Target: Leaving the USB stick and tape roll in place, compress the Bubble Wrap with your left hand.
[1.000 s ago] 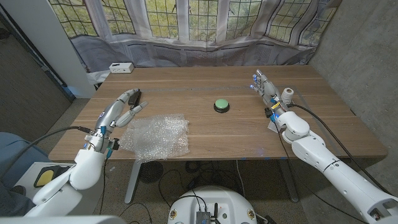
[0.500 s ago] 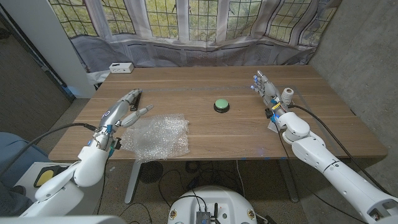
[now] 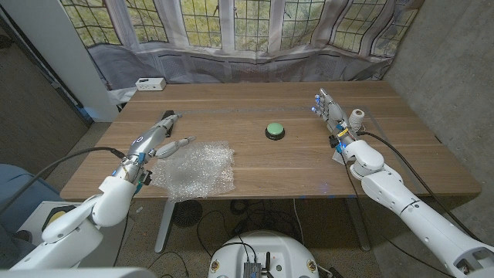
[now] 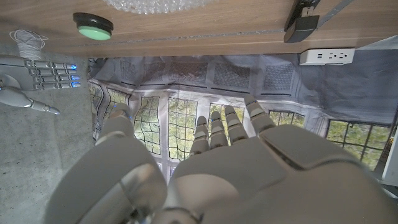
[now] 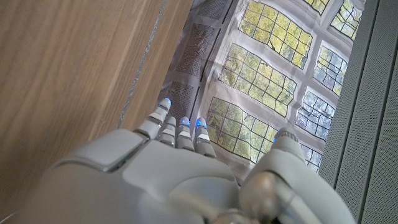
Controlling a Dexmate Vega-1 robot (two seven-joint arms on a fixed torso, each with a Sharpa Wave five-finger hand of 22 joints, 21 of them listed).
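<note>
— Bubble Wrap [image 3: 197,167], the clear, crinkled sheet of plastic blisters, where does it lie?
— On the near left part of the brown wooden table [image 3: 262,166], one corner hanging past the near edge. The left hand [image 3: 160,137], grey and glossy, is at the sheet's far left corner with its fingers straight and its thumb reaching out over the wrap; whether it touches I cannot tell from the head view.

— What does the left wrist view add?
— It looks along the palm of that hand [image 4: 205,162]: fingers apart, nothing in them. Past the fingertips there is a rim of the bubbled sheet [image 4: 152,5], the round green push button on a black base [image 4: 93,25], a small black USB stick [image 4: 301,23] and a white power strip [image 4: 326,56]. The other hand [image 4: 37,78] appears there too, fingers straight with blue-lit tips.

— And the head view?
— The button [image 3: 275,130] sits mid-table. The right hand [image 3: 328,108] stands at the far right, fingers spread and holding nothing, just beside a small white tape roll [image 3: 356,118]. The power strip [image 3: 150,83] lies at the far left corner.

— The right wrist view?
— Smooth palm shells of that hand [image 5: 180,168], fingers extended, wood grain [image 5: 68,74] alongside, and leaded window panes behind a grey mesh curtain
</note>
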